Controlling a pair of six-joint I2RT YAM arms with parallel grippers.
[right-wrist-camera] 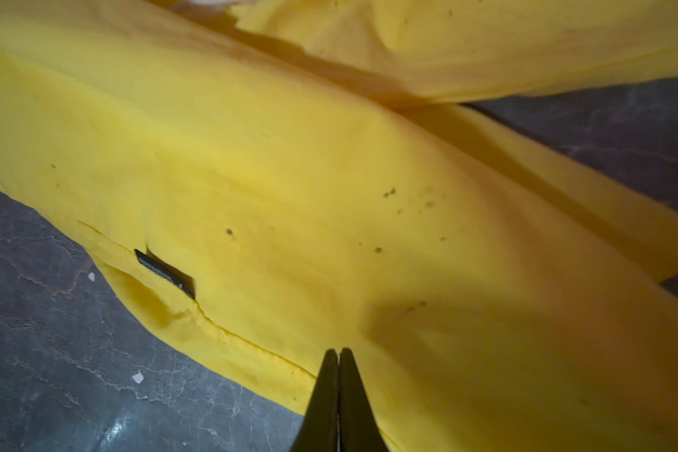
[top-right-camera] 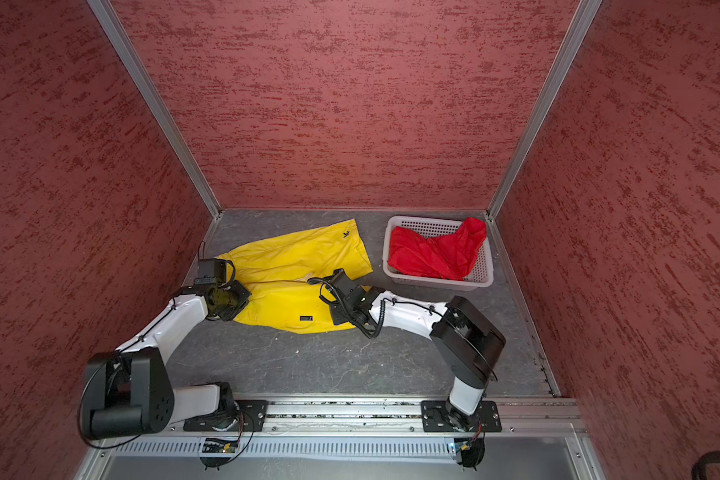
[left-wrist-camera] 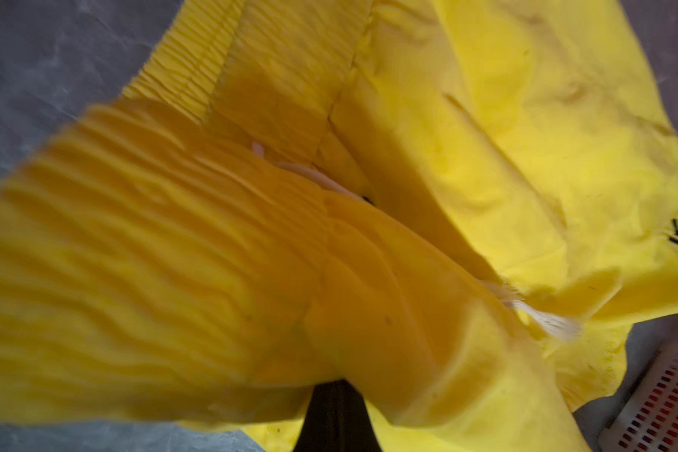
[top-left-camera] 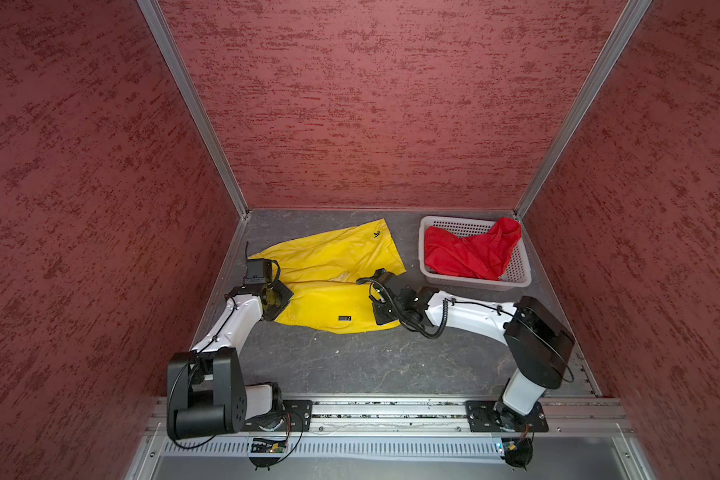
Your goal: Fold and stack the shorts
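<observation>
The yellow shorts (top-left-camera: 329, 266) lie spread on the grey counter (top-left-camera: 350, 365). Their long axis runs left to right, with the gathered waistband (left-wrist-camera: 181, 78) at the left and the two legs splayed to the right. The leg with the small dark logo (top-left-camera: 377, 235) angles toward the back wall. The leg with the black label (top-left-camera: 344, 318) lies nearer the arm bases.

The left end effector (top-left-camera: 281, 305) sits at the near corner of the waistband. Its fingers are pressed together, and the left wrist view shows ribbed waistband fabric draped up over the dark finger (left-wrist-camera: 335, 407), so it looks to be pinching the elastic edge. The right end effector (right-wrist-camera: 338, 352) is at the hem of the near leg. Its two fingers are closed tight, tips meeting the cloth just inside the stitched edge, where the fabric runs smooth, with nothing nipped.

Only the left arm therefore grips the near edge. The rest of the garment, far leg included, lies beyond both end effectors, away from the bases. A lengthwise fold would probably mean carrying that near edge up and over toward the back together, keeping it parallel to the long axis so one leg lands on the other.

The red shorts (top-left-camera: 470, 251) are bunched, unfolded, in the white perforated basket (top-left-camera: 476, 285) at the back right, closer to the right arm.
</observation>
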